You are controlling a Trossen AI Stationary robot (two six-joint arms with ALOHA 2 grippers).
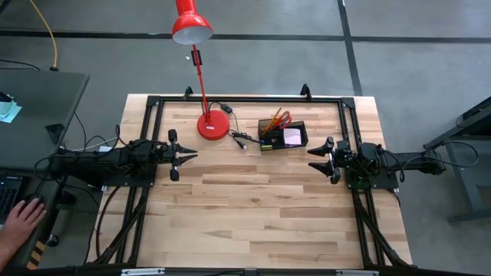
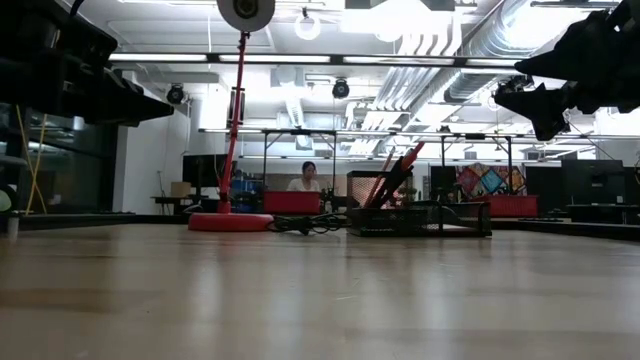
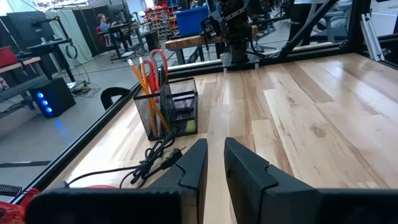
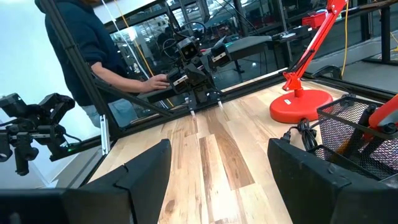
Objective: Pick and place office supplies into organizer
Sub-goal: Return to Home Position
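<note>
The black mesh organizer (image 1: 270, 143) stands at the table's far middle, beside the lamp's base; it also shows in the low view (image 2: 420, 218) and in both wrist views (image 3: 168, 112) (image 4: 360, 137). Red-handled scissors (image 1: 285, 118) (image 3: 158, 61) and orange pencils (image 1: 273, 119) (image 3: 142, 78) stand upright in its tall compartment. A pink sticky-note pad (image 1: 292, 136) lies in its tray part, and a small yellowish piece (image 3: 191, 126) sits low in it. My left gripper (image 1: 193, 156) (image 3: 216, 149) hovers shut over the table's left side. My right gripper (image 1: 313, 158) (image 4: 217, 162) hovers open over the right side, just near of the organizer.
A red desk lamp stands on its round base (image 1: 214, 125) left of the organizer, and its black cable (image 1: 239, 139) trails between them. A black frame rail (image 1: 245, 100) runs along the far edge. A person's hand (image 1: 23, 222) rests off the table's left. Bare wood lies between the grippers.
</note>
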